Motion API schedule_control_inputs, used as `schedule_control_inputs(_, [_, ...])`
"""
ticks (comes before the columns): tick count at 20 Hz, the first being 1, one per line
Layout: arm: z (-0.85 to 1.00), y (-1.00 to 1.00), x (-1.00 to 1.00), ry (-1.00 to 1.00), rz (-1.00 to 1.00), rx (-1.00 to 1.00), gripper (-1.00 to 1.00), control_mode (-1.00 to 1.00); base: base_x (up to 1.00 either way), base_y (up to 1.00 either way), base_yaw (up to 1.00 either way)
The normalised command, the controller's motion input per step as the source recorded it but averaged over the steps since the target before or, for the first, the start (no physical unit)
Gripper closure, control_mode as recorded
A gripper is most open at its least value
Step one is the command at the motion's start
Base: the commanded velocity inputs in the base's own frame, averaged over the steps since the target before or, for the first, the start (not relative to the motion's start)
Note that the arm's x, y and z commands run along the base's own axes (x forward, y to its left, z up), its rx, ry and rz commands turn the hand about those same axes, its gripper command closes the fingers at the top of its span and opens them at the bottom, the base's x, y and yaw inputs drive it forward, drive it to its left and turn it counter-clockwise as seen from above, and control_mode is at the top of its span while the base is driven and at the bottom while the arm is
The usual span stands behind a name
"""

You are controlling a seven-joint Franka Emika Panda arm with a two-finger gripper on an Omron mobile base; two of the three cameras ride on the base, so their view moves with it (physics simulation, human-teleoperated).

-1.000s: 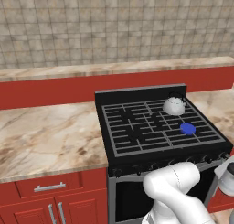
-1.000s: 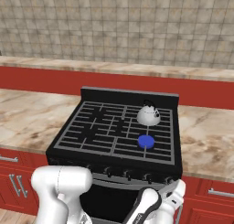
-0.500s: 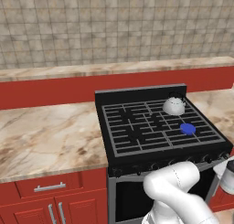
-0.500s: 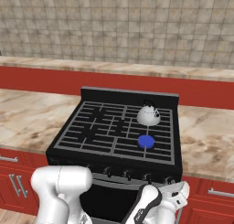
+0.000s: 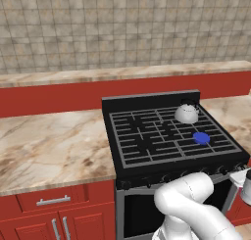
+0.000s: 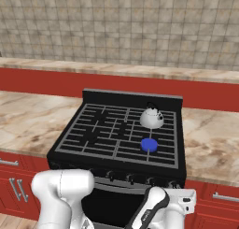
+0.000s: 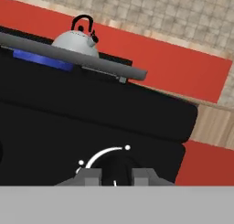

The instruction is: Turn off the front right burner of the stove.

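One black gas stove (image 5: 147,136) with a four-section cast-iron grate sits between marble tables (image 5: 49,151). The front right burner (image 6: 149,144), at 4 o'clock on the grate, glows blue; one rounded silver kettle (image 6: 151,118) stands behind it. In the hand view the gripper (image 7: 116,176) straddles a round dark knob (image 7: 115,166), fingers parted.

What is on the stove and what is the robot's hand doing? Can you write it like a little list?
stove: black gas stove with grid grates
flame: blue glow on the front right burner, still lit
kettle: small silver kettle with a black handle, on the back right burner, behind the flame
knob: round black knob with a white arc mark, on the stove's front panel
tool: the robot's tool, low in front of the stove, one fingertip on each side of the knob; whether it is gripping cannot be told
counter: marbled beige countertop, on both sides of the stove
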Motion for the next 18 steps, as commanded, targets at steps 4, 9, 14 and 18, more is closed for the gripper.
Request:
schedule_control_inputs(4, [0.0, 0.0, 0.0, 0.0, 0.0, 0.47, 1.0, -1.0, 0.0, 0.0, 0.0])
schedule_control_inputs(9, [0.0, 0.01, 0.0, 0.0, -0.02, 0.47, 1.0, -1.0, 0.0, 0.0, 0.0])
schedule_control_inputs(14, [0.0, 0.0, 0.0, 0.05, -0.03, 0.49, 1.0, -1.0, 0.0, 0.0, 0.0])
schedule_control_inputs(18, [0.0, 0.01, 0.0, 0.07, -0.06, 0.5, 1.0, -1.0, 0.0, 0.0, 0.0])
